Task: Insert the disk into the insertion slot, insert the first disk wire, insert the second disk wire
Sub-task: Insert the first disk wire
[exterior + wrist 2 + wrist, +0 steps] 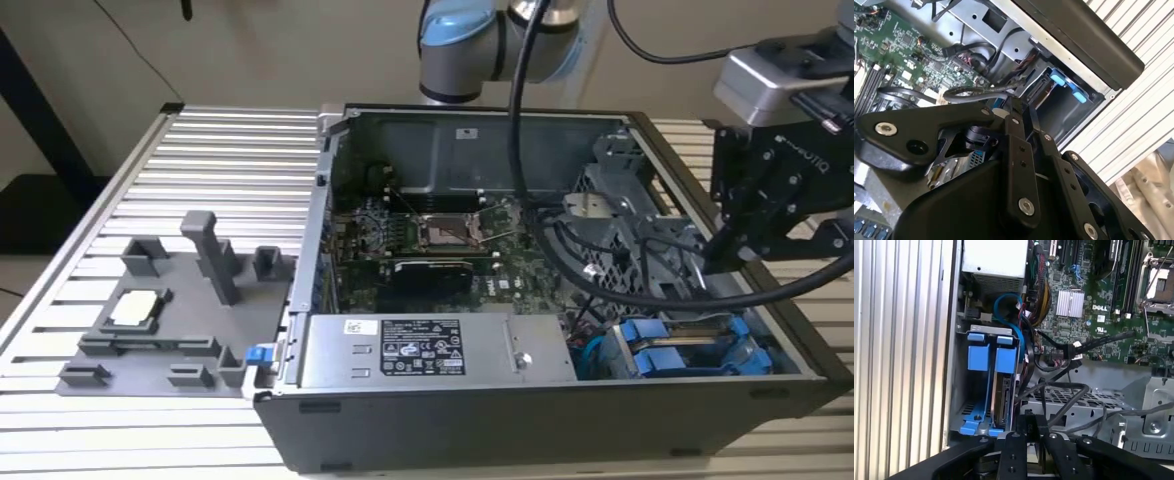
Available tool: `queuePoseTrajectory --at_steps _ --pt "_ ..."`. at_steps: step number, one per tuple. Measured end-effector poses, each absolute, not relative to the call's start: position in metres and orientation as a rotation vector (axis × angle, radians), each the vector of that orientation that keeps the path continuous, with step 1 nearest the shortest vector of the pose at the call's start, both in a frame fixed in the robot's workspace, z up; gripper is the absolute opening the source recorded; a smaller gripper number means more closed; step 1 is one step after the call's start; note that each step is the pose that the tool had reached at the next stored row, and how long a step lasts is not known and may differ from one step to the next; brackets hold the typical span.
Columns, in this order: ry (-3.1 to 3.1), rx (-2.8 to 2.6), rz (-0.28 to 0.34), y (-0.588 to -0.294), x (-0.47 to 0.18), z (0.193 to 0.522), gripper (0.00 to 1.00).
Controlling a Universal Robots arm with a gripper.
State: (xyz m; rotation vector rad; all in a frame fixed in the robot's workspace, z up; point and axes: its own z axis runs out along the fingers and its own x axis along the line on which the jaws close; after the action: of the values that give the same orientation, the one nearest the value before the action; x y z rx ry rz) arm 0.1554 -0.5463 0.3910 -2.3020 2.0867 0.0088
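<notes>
1. The gripper (731, 255) hangs over the corner of the open computer case (534, 420) that holds the drive cage. From there its wrist cameras look down into the bays.
2. Its jaws are drawn nearly together. A dark cable (1069, 387) loops to just beside the tips, but whether it is pinched there cannot be told.
3. The disk (1003, 400) stands on edge, seated in the insertion slot (1004, 330), with its blue carrier tab at the open end where it could be gripped. That step looks done.
4. A second blue carrier (978, 357) stands just beside it in the neighbouring bay.
5. A blue wire (1020, 337) curves along the cage's side, near the disk.
6. The case lies open side up on the table (200, 150), which gives access from above.
</notes>
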Motion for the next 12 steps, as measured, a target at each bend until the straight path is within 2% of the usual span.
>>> queuePoseTrajectory --at_steps 4,12 --pt "2.101 -2.316 0.044 -0.548 0.161 0.39 0.19" --pt "2.119 -2.304 0.05 -0.557 0.162 0.384 0.19"
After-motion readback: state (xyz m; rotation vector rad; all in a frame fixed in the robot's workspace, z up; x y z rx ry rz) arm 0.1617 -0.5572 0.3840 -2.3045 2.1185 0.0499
